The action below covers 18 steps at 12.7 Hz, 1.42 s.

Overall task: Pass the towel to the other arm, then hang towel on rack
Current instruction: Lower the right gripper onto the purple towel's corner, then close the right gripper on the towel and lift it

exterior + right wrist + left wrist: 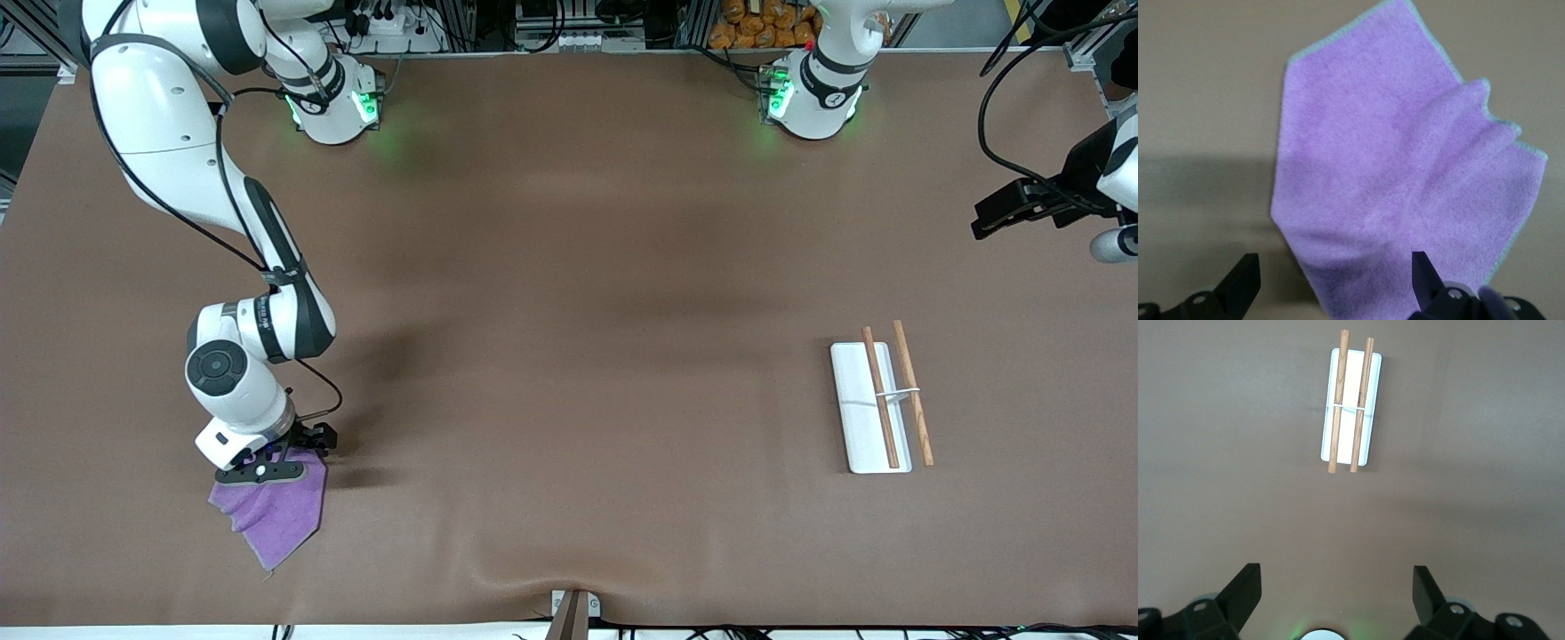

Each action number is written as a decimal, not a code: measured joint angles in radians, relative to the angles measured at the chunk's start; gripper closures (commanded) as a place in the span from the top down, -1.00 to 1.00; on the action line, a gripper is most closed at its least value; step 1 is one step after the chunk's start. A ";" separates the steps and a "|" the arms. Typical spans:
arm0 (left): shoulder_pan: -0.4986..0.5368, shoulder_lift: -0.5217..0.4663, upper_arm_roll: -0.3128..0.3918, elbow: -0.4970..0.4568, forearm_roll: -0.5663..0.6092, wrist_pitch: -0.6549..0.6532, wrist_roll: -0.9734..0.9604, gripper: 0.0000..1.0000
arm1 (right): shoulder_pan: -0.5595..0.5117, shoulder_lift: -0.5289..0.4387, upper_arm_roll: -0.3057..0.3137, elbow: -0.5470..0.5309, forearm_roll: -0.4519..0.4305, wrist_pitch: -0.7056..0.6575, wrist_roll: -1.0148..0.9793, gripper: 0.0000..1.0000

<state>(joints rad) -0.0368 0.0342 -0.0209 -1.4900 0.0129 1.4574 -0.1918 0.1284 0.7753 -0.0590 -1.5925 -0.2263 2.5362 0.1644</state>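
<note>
Front view, right end effector (267,469) open over towel (277,516)

You have one towel (274,514) on the bench (569,267), purple and wrinkled. You have one rack (876,404), made of one white base plate, two wooden rods and one white crosspiece joining them. You have two arms, each ending in one two-fingered tool: the right tool (267,469) and the left tool (1337,600).
</note>
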 measured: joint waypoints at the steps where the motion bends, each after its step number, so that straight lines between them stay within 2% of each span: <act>1: 0.000 0.000 0.000 0.000 0.000 0.000 0.000 1.00 | -0.002 0.001 0.000 -0.001 -0.001 0.000 0.000 1.00; 2: 0.000 0.000 0.000 0.000 0.000 0.000 0.000 1.00 | -0.002 0.003 0.000 -0.002 -0.002 0.000 0.000 1.00; 3: 0.000 0.000 0.000 0.000 0.000 0.000 0.000 1.00 | -0.002 0.006 0.000 -0.002 -0.002 0.000 0.000 0.78; 4: 0.000 0.000 0.000 0.000 0.000 0.000 0.000 1.00 | -0.002 0.010 0.000 -0.002 -0.003 0.000 0.000 0.10; 5: 0.000 0.000 0.000 0.000 0.000 0.000 0.000 1.00 | -0.002 0.013 0.000 -0.002 -0.004 0.001 0.000 -0.38; 6: 0.000 0.000 0.000 0.000 0.000 0.000 0.000 1.00 | -0.002 0.014 0.000 -0.002 -0.004 0.002 0.000 -0.80; 7: 0.000 0.000 0.000 0.000 0.000 0.000 0.000 1.00 | -0.002 0.014 0.000 -0.002 -0.005 0.002 0.000 -1.00; 15: 0.000 0.000 0.000 0.000 0.000 0.000 0.000 1.00 | -0.007 0.005 -0.002 0.015 -0.009 0.017 -0.005 -1.00; 18: 0.000 0.000 0.000 0.000 0.000 0.000 0.000 1.00 | -0.039 -0.042 -0.006 0.046 -0.010 0.017 -0.106 -1.00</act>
<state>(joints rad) -0.0368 0.0343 -0.0208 -1.4902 0.0129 1.4574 -0.1918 0.0894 0.7330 -0.0652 -1.5465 -0.2361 2.5536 0.0587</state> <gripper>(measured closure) 0.000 0.982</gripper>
